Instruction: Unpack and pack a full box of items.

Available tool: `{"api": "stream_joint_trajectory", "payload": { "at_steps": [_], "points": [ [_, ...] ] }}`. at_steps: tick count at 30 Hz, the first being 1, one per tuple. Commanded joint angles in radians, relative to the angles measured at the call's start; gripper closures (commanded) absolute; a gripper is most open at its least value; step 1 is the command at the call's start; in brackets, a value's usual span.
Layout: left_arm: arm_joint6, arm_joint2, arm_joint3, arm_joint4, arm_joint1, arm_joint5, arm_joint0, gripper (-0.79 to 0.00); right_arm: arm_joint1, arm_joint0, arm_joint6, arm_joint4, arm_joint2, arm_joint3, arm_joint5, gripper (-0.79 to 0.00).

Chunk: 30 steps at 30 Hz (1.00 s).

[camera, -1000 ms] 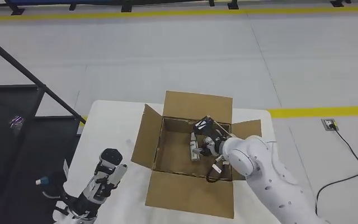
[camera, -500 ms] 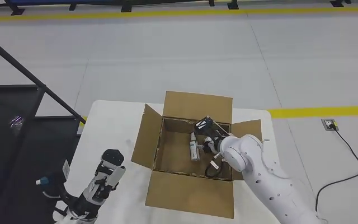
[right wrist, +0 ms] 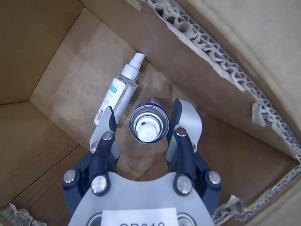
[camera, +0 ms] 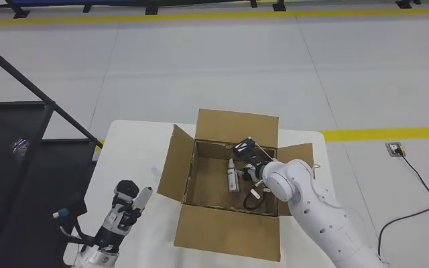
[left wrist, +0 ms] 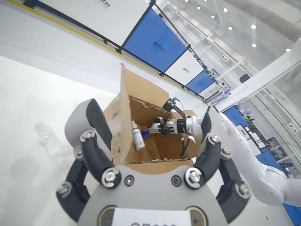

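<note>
An open cardboard box (camera: 228,231) stands in the middle of the white table (camera: 137,154). On its floor lies a white spray bottle (right wrist: 118,92), also visible in the top view (camera: 232,177). Beside the bottle stands a blue and silver spray can (right wrist: 148,122), seen from its capped end. My right gripper (right wrist: 143,113) is down in the box, partly closed, with one finger on each side of the can (left wrist: 147,133). My left gripper (left wrist: 151,121) hovers open and holding nothing over the table left of the box (left wrist: 124,109); the top view shows this gripper (camera: 129,199) near the table's front left.
The box walls (right wrist: 211,24) have torn corrugated edges and stand close around my right gripper (camera: 245,175). All the box's flaps are folded outward. A crumpled clear plastic piece (left wrist: 47,139) lies on the table left of the box.
My right gripper has shifted slightly toward the far wall of the box. My left arm has turned and lowered a little.
</note>
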Motion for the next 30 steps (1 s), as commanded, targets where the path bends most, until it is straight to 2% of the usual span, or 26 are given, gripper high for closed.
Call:
{"api": "stream_joint_trajectory", "payload": {
  "at_steps": [1, 5, 9, 11, 16, 17, 18, 20, 22, 24, 27, 30],
  "points": [
    [-0.024, 0.029, 0.034, 0.012, 0.002, 0.004, -0.029, -0.785, -0.001, -0.001, -0.001, 0.001, 0.003, 0.001, -0.004, -0.517],
    [-0.023, 0.081, 0.11, 0.076, 0.001, 0.079, -0.112, -0.785, -0.003, -0.006, -0.006, 0.012, 0.007, -0.006, -0.012, -0.536],
    [0.002, 0.144, 0.154, 0.174, -0.002, 0.162, -0.173, -0.785, -0.004, -0.014, -0.009, 0.015, 0.014, -0.009, -0.016, -0.499],
    [0.011, 0.171, 0.167, 0.208, -0.003, 0.188, -0.194, -0.785, -0.003, -0.022, -0.014, 0.016, 0.021, -0.015, -0.016, -0.48],
    [0.042, 0.208, 0.164, 0.272, -0.005, 0.245, -0.212, -0.785, 0.001, -0.041, -0.019, 0.012, 0.039, -0.026, -0.022, -0.505],
    [0.043, 0.211, 0.161, 0.281, -0.005, 0.253, -0.212, -0.72, 0.001, -0.044, -0.019, 0.013, 0.042, -0.028, -0.022, -0.508],
    [0.044, 0.213, 0.158, 0.292, -0.005, 0.265, -0.211, -0.622, 0.001, -0.046, -0.019, 0.012, 0.044, -0.029, -0.023, -0.511],
    [0.045, 0.219, 0.15, 0.302, -0.005, 0.279, -0.209, -0.517, 0.002, -0.049, -0.021, 0.012, 0.048, -0.032, -0.024, -0.52],
    [0.045, 0.222, 0.144, 0.313, -0.004, 0.296, -0.204, -0.372, 0.002, -0.052, -0.021, 0.011, 0.051, -0.035, -0.026, -0.526],
    [0.046, 0.227, 0.136, 0.32, -0.004, 0.308, -0.201, -0.32, 0.002, -0.053, -0.022, 0.009, 0.054, -0.036, -0.029, -0.526],
    [0.05, 0.231, 0.133, 0.319, -0.004, 0.317, -0.198, -0.292, 0.001, -0.053, -0.022, 0.011, 0.058, -0.035, -0.034, -0.483],
    [0.052, 0.234, 0.13, 0.32, -0.004, 0.326, -0.196, -0.219, 0.0, -0.054, -0.024, 0.01, 0.06, -0.035, -0.038, -0.468]
  ]
}}
